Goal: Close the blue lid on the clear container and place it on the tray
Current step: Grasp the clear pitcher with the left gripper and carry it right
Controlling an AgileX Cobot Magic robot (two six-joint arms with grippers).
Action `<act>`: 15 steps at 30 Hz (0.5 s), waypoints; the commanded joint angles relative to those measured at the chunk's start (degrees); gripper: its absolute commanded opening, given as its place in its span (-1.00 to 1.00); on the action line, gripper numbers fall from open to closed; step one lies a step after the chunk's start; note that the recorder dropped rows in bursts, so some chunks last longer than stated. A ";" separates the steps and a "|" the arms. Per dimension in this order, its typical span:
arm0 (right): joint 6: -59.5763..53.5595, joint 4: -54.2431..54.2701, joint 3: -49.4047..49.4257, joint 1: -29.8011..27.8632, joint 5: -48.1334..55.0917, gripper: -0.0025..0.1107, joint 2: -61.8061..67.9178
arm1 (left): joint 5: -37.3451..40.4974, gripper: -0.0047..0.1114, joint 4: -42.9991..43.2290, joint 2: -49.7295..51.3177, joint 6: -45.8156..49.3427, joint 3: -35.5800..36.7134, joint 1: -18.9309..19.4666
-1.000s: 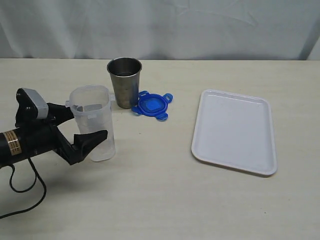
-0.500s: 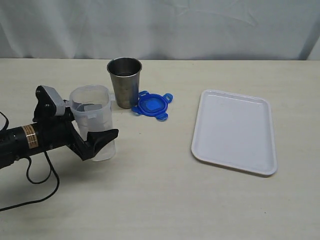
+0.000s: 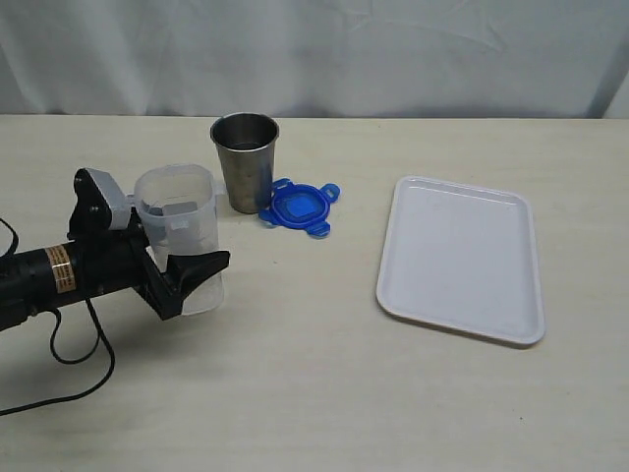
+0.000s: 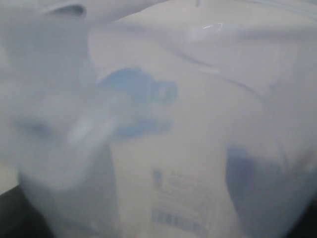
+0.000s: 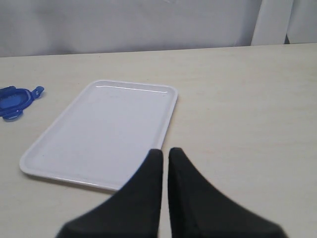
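Behind the beige table [image 3: 314, 393] hangs a pale curtain [image 3: 393, 49], and on the table's left side we see the one real change: the left gripper [image 3: 203, 238], which a second ago stood short of the clear container [image 3: 175, 228] with its jaws spread wide, has slid forward around it and drawn them in. One finger now lies across the near wall and the other shows through the plastic on the far side. The canister has nudged slightly from where it stood half a second back, so we judge that the jaws are pressing on it and a hold has just been taken. From the left wrist camera its translucent wall fills the view. The container stands upright and open, near the steel cup [image 3: 245, 162]. The blue lid [image 3: 298, 207] lies flat just beside that cup, untouched, and the white tray [image 3: 462, 258] sits well apart to the right. The right gripper [image 5: 165, 152] hangs back on the tray's near side with its fingers pressed together, holding nothing. To our eye the closing step is only being set up: canister steadied, lid not yet fetched
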 commanded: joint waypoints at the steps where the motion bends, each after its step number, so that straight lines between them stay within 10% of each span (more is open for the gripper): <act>1: -0.10 -0.16 -0.16 -0.17 -0.79 -0.88 -0.29 | -2.98 -0.92 3.58 0.06 -0.53 -0.33 -0.14; 15: -0.10 -0.16 -0.16 -0.17 -0.79 -0.88 -0.29 | -2.98 -0.92 5.00 0.06 -4.14 -8.47 -11.22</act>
